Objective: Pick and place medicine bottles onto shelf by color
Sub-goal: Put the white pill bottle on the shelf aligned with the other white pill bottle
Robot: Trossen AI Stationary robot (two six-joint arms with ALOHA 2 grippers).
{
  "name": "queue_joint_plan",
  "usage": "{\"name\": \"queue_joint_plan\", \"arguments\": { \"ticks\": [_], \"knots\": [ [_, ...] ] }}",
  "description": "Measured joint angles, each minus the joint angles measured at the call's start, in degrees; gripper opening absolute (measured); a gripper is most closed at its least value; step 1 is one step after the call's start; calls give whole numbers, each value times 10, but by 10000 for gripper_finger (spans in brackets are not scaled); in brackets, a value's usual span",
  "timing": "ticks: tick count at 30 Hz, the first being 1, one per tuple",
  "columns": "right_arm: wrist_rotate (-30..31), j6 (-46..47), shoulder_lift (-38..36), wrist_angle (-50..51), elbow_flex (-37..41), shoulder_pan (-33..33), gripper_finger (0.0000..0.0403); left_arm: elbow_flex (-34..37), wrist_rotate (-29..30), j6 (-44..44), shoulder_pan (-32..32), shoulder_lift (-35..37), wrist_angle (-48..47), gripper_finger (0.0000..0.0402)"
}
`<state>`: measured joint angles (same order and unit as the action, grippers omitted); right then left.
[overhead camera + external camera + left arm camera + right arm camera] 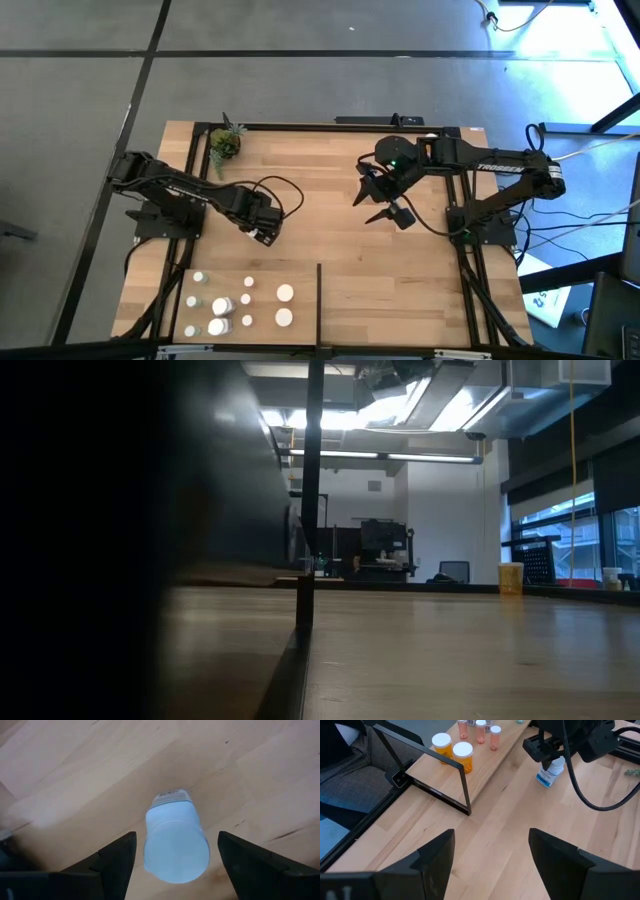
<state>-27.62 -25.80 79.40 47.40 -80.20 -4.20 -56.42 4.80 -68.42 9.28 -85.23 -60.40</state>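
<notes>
Now the left arm is lined up over a white bottle, fingers wide and nothing gripped yet.

Largest first: the light-wood shelf fills the black frame, with the thin divider strip near its front edge and a cluster of sorted white-capped bottles just on the left arm's side of it. The left gripper hangs over the bare planks behind that cluster, and its wrist view shows a white medicine bottle standing between the two spread fingers, clear of both. The right gripper waits near mid-table, jaws open and empty. By my read, this is the pick step: the next move calls for a short drop, a centred squeeze on the bottle's body, then a carry toward the white group.
</notes>
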Motion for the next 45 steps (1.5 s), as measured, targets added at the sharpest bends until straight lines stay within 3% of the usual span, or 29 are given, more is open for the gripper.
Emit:
{"name": "queue_joint_plan", "arguments": {
  "ticks": [13, 29, 45],
  "knots": [
    [0, 0, 0, 0, 0, 0, 257, 0, 1, -3, 0, 0, -2, 267],
    [0, 0, 0, 0, 0, 0, 257, 0, -15, 3, 15, 0, -24, 176],
    [0, 0, 0, -10, 0, 0, 257, 0, -29, 202, 46, 0, -26, 175]
  ]
}}
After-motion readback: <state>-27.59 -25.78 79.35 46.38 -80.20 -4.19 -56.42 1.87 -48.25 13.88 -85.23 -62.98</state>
